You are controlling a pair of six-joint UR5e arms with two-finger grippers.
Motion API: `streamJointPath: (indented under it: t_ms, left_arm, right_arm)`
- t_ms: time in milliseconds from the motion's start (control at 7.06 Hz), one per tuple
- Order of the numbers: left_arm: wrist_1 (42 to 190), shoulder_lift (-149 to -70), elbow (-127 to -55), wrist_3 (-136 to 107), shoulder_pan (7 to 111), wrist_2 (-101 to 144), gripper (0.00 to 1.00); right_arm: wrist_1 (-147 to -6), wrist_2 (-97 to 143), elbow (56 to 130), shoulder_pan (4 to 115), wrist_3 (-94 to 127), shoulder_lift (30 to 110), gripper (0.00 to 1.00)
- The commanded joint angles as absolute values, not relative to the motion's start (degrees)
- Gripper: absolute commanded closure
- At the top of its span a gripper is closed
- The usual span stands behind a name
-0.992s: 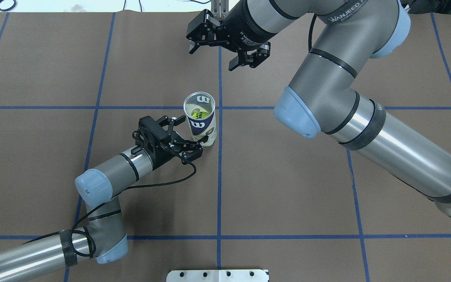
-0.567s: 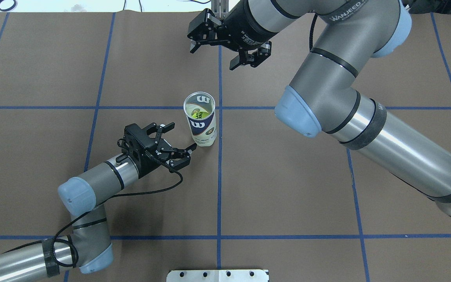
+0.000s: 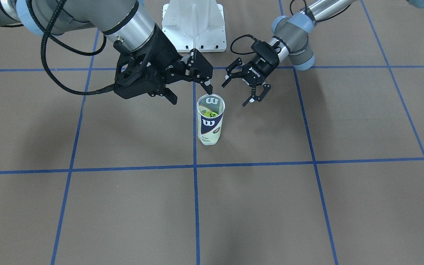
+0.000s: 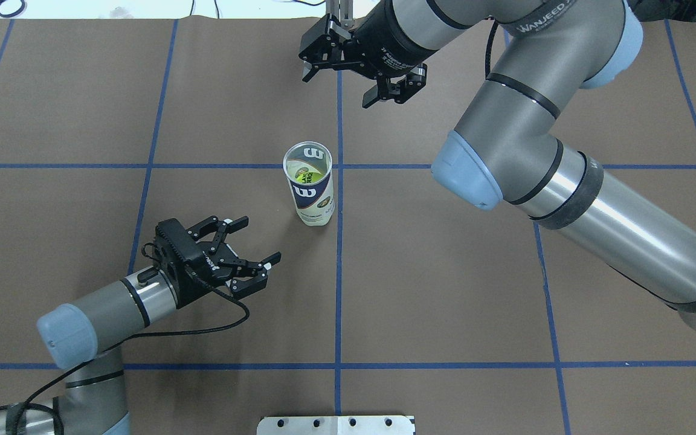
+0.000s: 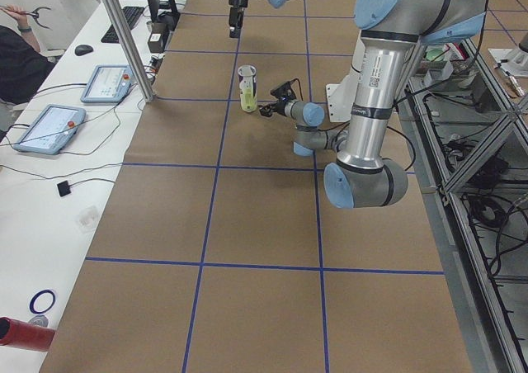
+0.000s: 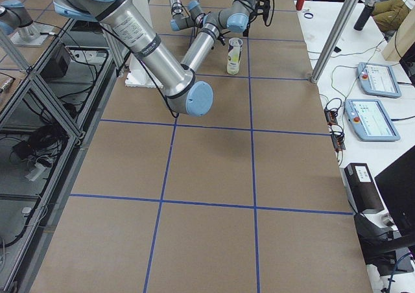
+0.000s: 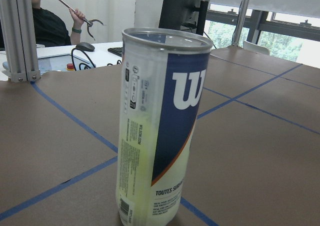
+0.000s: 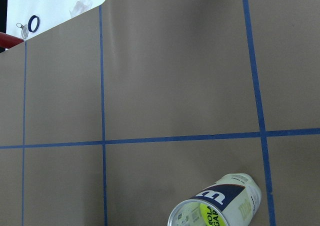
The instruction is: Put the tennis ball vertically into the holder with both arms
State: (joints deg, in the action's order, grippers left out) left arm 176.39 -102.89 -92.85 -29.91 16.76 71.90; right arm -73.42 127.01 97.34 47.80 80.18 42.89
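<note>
The holder, a clear can with a navy "W" label and silver rim, stands upright on the brown table. It also shows in the front view and close up in the left wrist view. A yellow-green tennis ball lies inside it, seen through the open top in the right wrist view. My left gripper is open and empty, low over the table, to the near left of the holder and apart from it. My right gripper is open and empty, raised beyond the holder.
A white metal pedestal base stands at the robot's edge of the table. Blue tape lines cross the brown table cover. An operators' bench with tablets and an aluminium post runs along the far side.
My left gripper has drawn back from the holder's base toward the near left, staying open. My right gripper has shifted slightly right and away. The holder has not moved.
</note>
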Motion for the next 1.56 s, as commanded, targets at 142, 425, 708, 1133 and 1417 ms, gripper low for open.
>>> streamJointPath:
  t_ms: [142, 425, 708, 1133, 1417]
  left_arm:
    - [154.15, -94.31, -112.55, -30.06, 24.30, 82.05, 0.01]
    - [142.80, -94.74, -112.94, -35.48, 43.22, 100.96, 0.01]
    - [120.69, -99.28, -110.24, -32.46, 65.38, 123.04, 0.01]
    - [110.30, -100.11, -100.14, -11.11, 75.89, 123.94, 0.01]
    - [103.43, -99.93, -94.32, -10.11, 83.64, 128.04, 0.01]
  right_arm:
    - [-73.56, 138.38, 98.70, 57.61, 74.39, 48.84, 0.00]
    - [-73.83, 143.59, 98.70, 64.48, 65.09, 55.60, 0.01]
    - [-74.09, 144.14, 98.26, 68.28, 53.16, 63.59, 0.01]
    - [-75.05, 140.73, 92.47, 71.71, 34.33, 69.15, 0.01]
    - [-87.54, 133.98, 92.20, 73.20, 14.88, 71.63, 0.01]
